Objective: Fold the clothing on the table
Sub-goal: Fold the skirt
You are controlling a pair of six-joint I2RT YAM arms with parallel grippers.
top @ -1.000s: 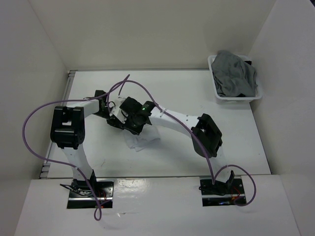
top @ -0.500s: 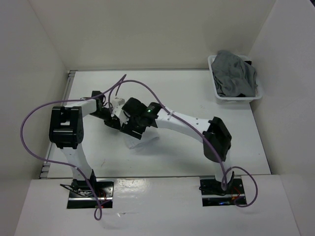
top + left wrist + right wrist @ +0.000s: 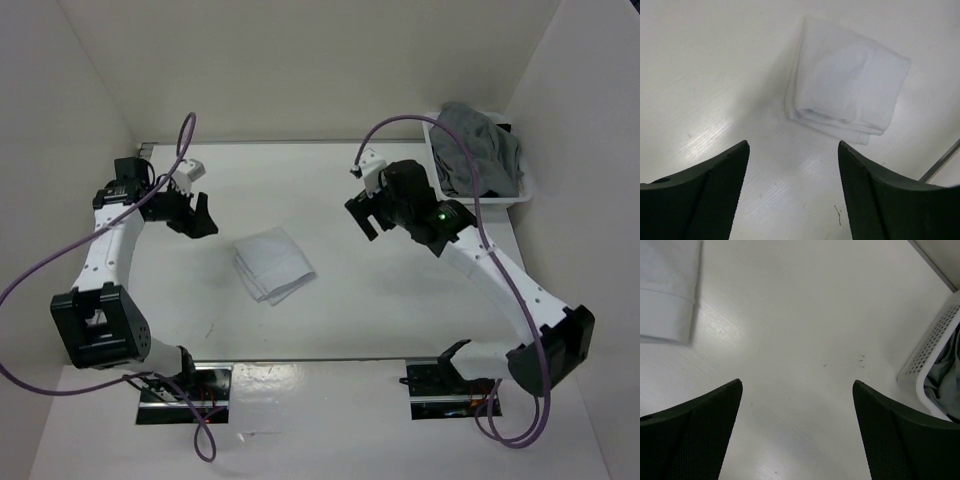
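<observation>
Nearest my bases ran the near edge of the table (image 3: 400,320). A little further in, left of the middle, sat the white garment (image 3: 272,264). It was a compact, layered rectangle lying flat, with one folded edge turned toward my left wrist camera. I judged that piece finished, which would explain why neither hand touched it.

My left gripper (image 3: 792,197) hung above the tabletop toward the left edge. Its jaws were spread wide with nothing between them, and the garment lay well ahead of its fingertips. My right gripper (image 3: 797,432) hovered right of the middle, likewise spread and empty. Only one end of the garment showed at the edge of its view.

At the far right corner stood the white basket (image 3: 478,197), heaped with grey clothing (image 3: 480,150). My right arm was the closer one and seemed well placed to fetch from there.
</observation>
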